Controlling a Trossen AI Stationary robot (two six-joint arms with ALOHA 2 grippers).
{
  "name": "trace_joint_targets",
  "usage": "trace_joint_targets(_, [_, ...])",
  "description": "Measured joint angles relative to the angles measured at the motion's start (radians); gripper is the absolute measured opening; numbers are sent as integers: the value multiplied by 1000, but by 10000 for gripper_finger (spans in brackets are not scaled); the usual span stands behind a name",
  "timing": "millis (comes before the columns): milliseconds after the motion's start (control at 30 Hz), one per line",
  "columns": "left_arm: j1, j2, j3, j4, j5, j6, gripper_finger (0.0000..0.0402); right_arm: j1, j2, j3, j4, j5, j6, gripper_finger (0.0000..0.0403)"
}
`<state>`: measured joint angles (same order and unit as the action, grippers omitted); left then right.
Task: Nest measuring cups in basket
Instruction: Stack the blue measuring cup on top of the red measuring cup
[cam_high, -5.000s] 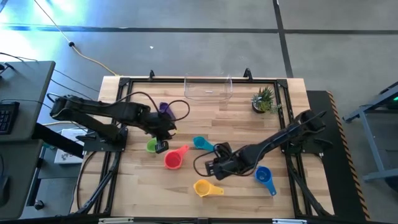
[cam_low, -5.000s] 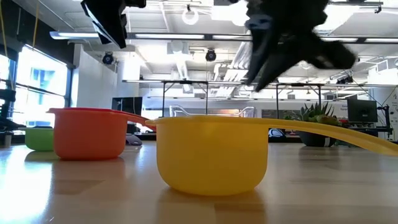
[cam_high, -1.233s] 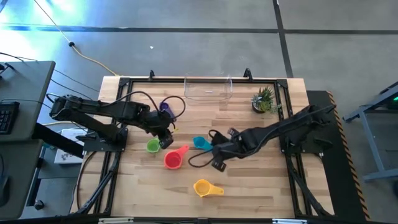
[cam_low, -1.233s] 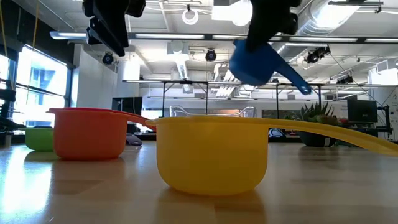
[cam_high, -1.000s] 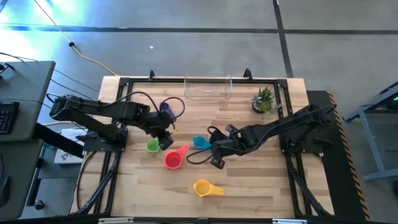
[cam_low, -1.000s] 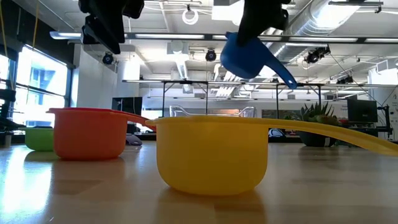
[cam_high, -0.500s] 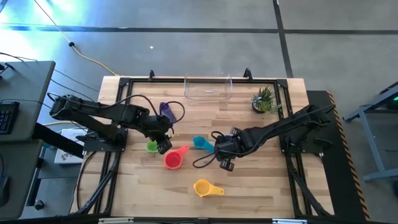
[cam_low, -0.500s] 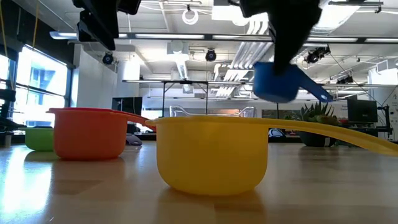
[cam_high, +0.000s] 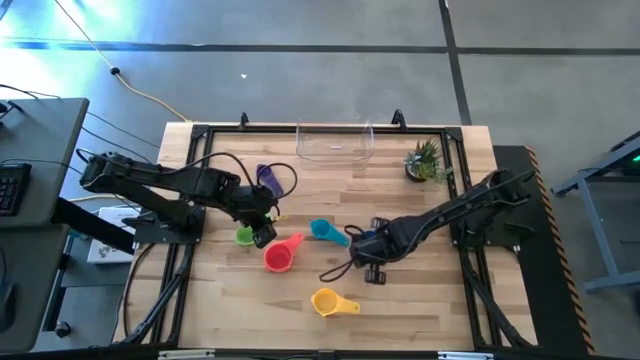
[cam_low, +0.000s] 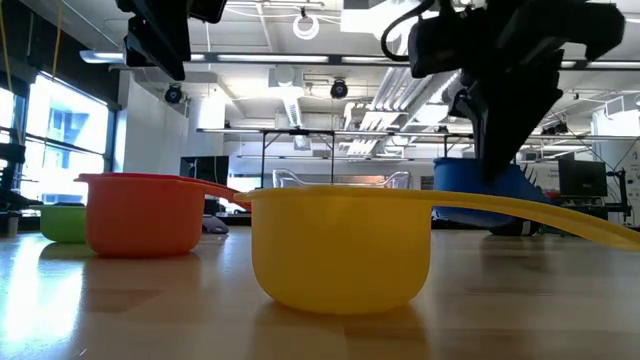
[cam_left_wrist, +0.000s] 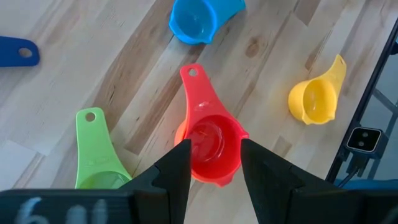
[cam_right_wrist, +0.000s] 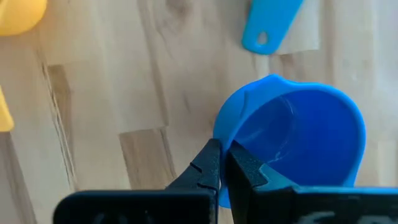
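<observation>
While the right pincer (cam_right_wrist: 222, 163) is pinched shut on the rim of the blue cup (cam_right_wrist: 297, 137), its two dark fingers meet over the near wall of the cup, which fills the space just ahead of them. From above, that pincer (cam_high: 365, 250) sits mid-table, just beside the teal cup (cam_high: 322, 229), and the blue cup is mostly hidden under the arm — the low view and the wrist view show it better. In the low view the blue cup (cam_low: 478, 183) hangs low beneath the dark arm, close to the table (cam_low: 520, 300); whether it touches the wood I cannot tell.

The left pincer (cam_left_wrist: 211, 155) hovers with its fingers parted and nothing between them, directly over the red cup (cam_left_wrist: 208, 140), with the green cup (cam_left_wrist: 96, 149) just beside it. Its wrist view also takes in the yellow cup (cam_left_wrist: 316, 99) farther off, which the high view places (cam_high: 328, 301) near the table's front edge. The purple cup (cam_high: 265, 175) lies by the left arm. The clear basket (cam_high: 335, 143) stands at the back edge, well apart from both pincers, near the potted plant (cam_high: 424, 160).
</observation>
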<state>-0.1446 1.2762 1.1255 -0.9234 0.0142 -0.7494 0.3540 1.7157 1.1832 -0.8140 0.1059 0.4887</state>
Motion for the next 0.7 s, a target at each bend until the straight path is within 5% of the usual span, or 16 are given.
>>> trace_joint_targets(700, [0,0,0,0,0,1,129,7,0,-81,136,-99,-52,13])
